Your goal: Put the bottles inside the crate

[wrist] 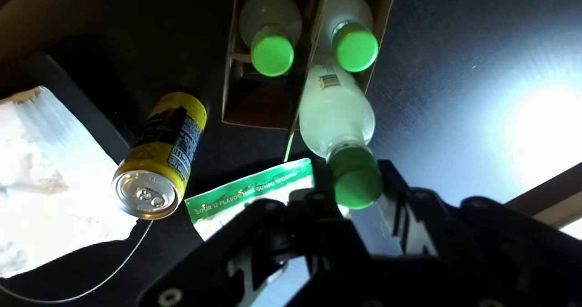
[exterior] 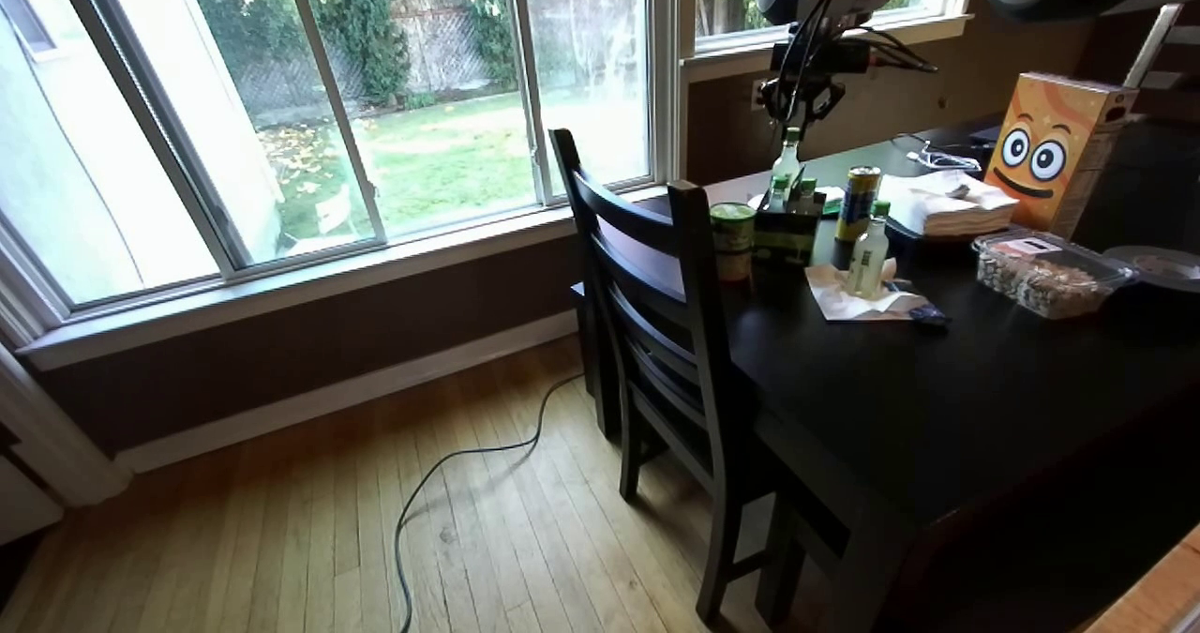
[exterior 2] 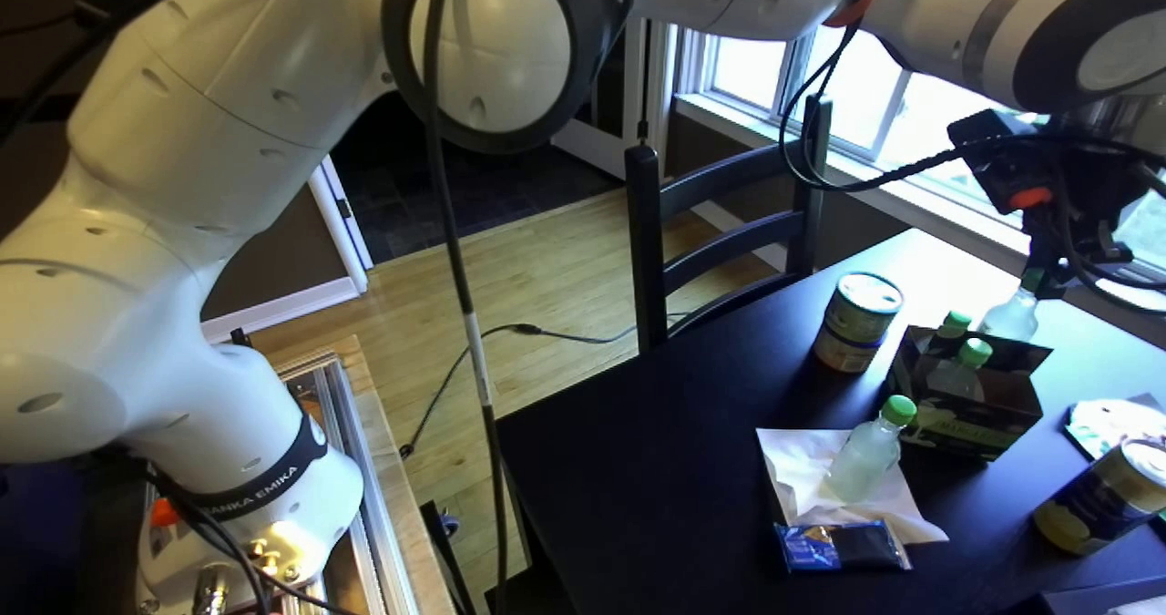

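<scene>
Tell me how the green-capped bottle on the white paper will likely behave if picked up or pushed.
The bottle may tip if pushed high up, being taller than it is wide. The white paper beneath it could slide along with it. Its smooth, rounded body might slip in a grip and would probably roll once toppled.

In an exterior view I have the crate (exterior 2: 967,425) on the tabletop (exterior 2: 656,478) with two bottles (exterior 2: 966,369) in it, a canister (exterior 2: 853,323) to its left and a can (exterior 2: 1100,498) to its right. My tool (wrist: 354,175) has a third bottle (wrist: 336,109) over or partly in the crate, I can't tell which. A fourth bottle (exterior 2: 864,462) stands on the paper (exterior 2: 795,474), the packet (exterior 2: 840,545) before it.
</scene>
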Robot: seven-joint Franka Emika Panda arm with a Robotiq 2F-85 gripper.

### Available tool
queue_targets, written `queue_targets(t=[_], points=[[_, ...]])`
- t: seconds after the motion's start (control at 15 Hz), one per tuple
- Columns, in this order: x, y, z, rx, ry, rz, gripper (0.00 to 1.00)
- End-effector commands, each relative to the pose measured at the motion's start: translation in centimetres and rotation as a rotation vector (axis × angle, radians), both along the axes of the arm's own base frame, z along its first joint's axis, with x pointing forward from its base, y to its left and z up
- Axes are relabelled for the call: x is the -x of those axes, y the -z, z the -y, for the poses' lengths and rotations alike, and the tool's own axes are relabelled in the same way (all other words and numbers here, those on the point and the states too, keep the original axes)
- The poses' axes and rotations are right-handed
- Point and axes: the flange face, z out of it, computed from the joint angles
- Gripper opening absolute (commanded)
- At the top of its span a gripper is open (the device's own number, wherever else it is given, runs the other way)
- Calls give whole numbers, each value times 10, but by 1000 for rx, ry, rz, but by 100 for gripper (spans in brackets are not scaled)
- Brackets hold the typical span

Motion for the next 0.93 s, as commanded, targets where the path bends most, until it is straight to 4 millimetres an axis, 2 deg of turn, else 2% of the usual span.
queue_targets(t=[0.0,0.2,0.4,0.47,0.6,0.87], points=[[-11,21,5,-1,35,-11,7],[-14,38,5,-1,46,-20,7],[-14,43,6,-9,39,-35,7],[-14,44,6,-5,42,-41,54],[-12,41,7,-6,47,-55,60],[-5,24,10,12,52,-88,88]])
